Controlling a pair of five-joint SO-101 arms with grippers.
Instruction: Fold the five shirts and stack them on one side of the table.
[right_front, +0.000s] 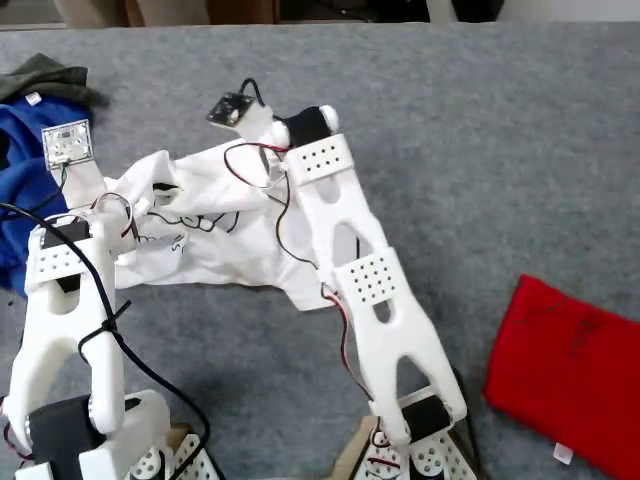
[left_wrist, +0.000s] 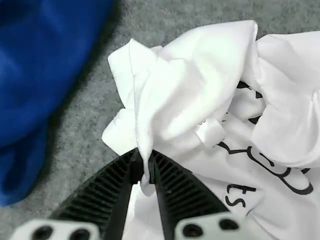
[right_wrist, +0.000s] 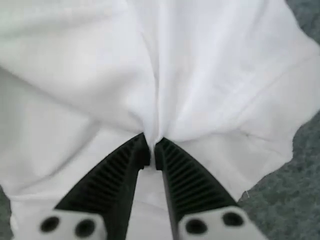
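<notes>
Soft, wrinkled white shirt (right_front: 210, 235) with thin black line print, bunched in loose folds on the grey, felt-like table (right_front: 480, 140), toward 9 o'clock from the middle of the high view. Deep blue shirt (right_front: 25, 190) heaped at the 9 o'clock edge, near the white one with a strip of felt between. Dull green shirt (right_front: 45, 75) crumpled at 10 o'clock. Red shirt (right_front: 565, 375) folded into a flat, tilted rectangle at 4 o'clock, with a small white tag (right_front: 563, 455) at its 6 o'clock corner. Left gripper (left_wrist: 144, 172), ribbed black pads on white plastic, closed tight on a raised, twisted ridge at the white shirt's 9 o'clock end. Right gripper (right_wrist: 151, 150), with the same ribbed pads, pinched together on a gathered pleat at the shirt's 3 o'clock side. Left arm (right_front: 60, 300) upright and bent from its base at 7 o'clock, wrist turned down over the cloth. Right arm (right_front: 370, 280) stretched long and low from its base at 6 o'clock toward 11 o'clock, crossing the shirt's 3 o'clock part, with red and black wires (right_front: 285, 215) looped along it. Shirt hem uneven and free toward 6 o'clock, between the two bases. Wide stretch of grey felt from 12 through 3 o'clock, a narrower strip between right arm and red shirt, and the far table edge along 12 o'clock.
</notes>
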